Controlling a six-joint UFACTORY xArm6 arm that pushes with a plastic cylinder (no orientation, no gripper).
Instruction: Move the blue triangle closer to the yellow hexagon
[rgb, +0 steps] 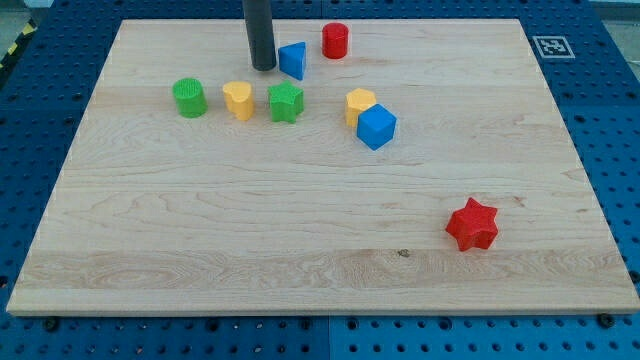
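The blue triangle (293, 60) lies near the view's top, left of centre. My tip (264, 68) stands just to its left, almost touching it. The yellow hexagon (359, 103) lies lower and to the right of the triangle, with a blue cube (377, 127) pressed against its lower right side.
A red cylinder (335, 41) sits right of the triangle. A green cylinder (189, 98), a yellow heart-shaped block (238, 100) and a green star (286, 102) form a row below my tip. A red star (472, 224) lies at the lower right. The wooden board (200, 250) sits on a blue pegboard.
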